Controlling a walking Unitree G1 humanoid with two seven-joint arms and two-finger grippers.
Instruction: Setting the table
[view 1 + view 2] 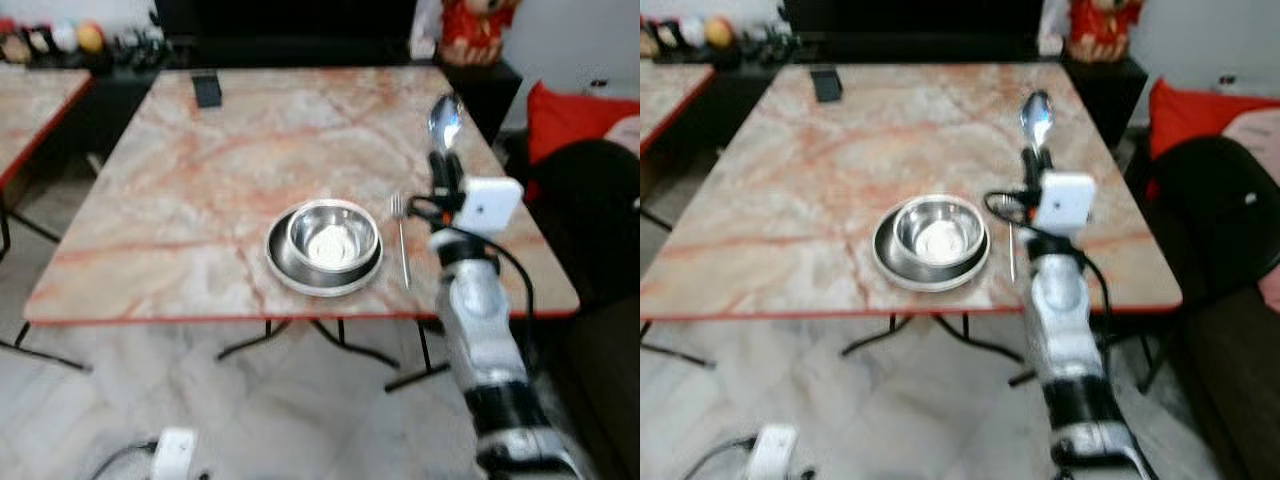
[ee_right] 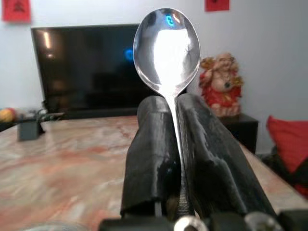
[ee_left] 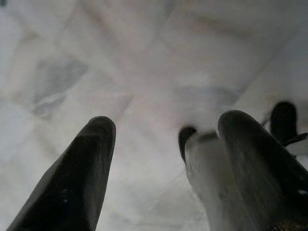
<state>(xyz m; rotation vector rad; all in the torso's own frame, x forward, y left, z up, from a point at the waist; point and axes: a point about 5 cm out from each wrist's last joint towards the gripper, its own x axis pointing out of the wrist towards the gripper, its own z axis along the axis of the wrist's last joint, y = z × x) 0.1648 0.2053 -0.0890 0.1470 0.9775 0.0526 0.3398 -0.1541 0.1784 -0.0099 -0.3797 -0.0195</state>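
Note:
A steel bowl (image 1: 333,238) sits on a steel plate (image 1: 283,266) near the front edge of the marble table (image 1: 200,190). A fork (image 1: 402,245) lies just right of the plate, tines pointing away from me. My right gripper (image 1: 443,168) is raised over the table's right side, just right of the fork. It is shut on the handle of a shiny spoon (image 1: 445,120), whose bowl (image 2: 167,48) sticks up above the fingertips. My left gripper (image 3: 161,139) hangs open over the pale floor.
A small dark box (image 1: 207,90) stands at the table's far edge. A second marble table (image 1: 30,105) is at the left. A black TV (image 2: 91,67) and a red figurine (image 2: 220,85) are beyond. A dark chair with red cushion (image 1: 575,170) is at the right.

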